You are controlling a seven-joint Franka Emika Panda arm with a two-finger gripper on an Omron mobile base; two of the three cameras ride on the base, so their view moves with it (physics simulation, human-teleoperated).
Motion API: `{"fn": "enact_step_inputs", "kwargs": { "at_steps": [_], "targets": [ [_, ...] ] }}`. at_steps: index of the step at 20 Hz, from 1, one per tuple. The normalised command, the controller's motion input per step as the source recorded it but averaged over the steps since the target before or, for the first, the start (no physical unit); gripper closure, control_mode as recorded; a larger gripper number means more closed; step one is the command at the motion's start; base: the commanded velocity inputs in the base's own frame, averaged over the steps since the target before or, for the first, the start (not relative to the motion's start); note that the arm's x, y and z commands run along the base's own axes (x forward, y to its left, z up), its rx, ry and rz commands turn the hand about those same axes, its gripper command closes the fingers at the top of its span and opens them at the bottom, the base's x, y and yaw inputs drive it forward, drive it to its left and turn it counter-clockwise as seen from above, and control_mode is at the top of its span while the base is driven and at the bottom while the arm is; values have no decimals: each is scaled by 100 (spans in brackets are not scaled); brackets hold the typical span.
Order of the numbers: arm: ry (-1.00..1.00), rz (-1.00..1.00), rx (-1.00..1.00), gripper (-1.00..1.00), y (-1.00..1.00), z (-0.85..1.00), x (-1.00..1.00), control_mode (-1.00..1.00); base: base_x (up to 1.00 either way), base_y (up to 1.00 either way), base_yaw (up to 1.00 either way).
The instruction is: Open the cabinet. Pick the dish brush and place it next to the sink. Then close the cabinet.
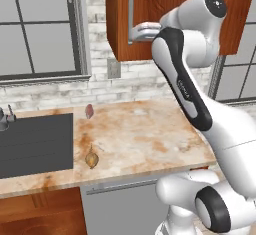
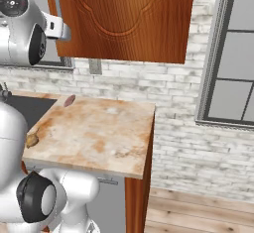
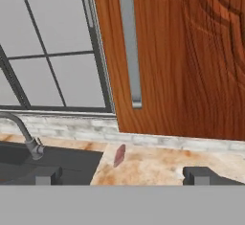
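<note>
The reddish-brown wall cabinet [image 1: 170, 19] hangs shut above the counter, its door carved with a curved line. Its vertical silver handle [image 1: 131, 14] runs down the door's left side. My gripper [image 1: 136, 33] stands open at the handle's lower end, fingers pointing at the door. In the hand view the handle [image 3: 129, 42] rises above the two dark fingertips [image 3: 48, 175], which stand far apart with nothing between them. The right base view shows the gripper [image 2: 64, 31] just below the handle [image 2: 56, 4]. The dark sink [image 1: 35, 144] lies at the left, with a small faucet [image 1: 6, 116]. The dish brush is hidden.
On the beige marble counter [image 1: 145, 134] a pinkish lump [image 1: 89, 111] lies near the wall and a yellow-brown onion-like lump [image 1: 91, 159] lies by the sink's right edge. Windows flank the cabinet. The counter ends at the right [image 2: 149, 143].
</note>
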Motion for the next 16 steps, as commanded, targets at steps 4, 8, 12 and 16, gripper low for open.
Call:
{"fn": "enact_step_inputs", "kwargs": {
  "at_steps": [4,8,12,16],
  "targets": [
    [5,0,0,-100,5,0,28,-100,0,0,0],
    [1,0,0,-100,14,0,33,-100,0,0,0],
    [0,0,0,-100,15,-6,30,-100,0,0,0],
    [0,0,0,-100,3,-5,20,-100,0,0,0]
  ]
}}
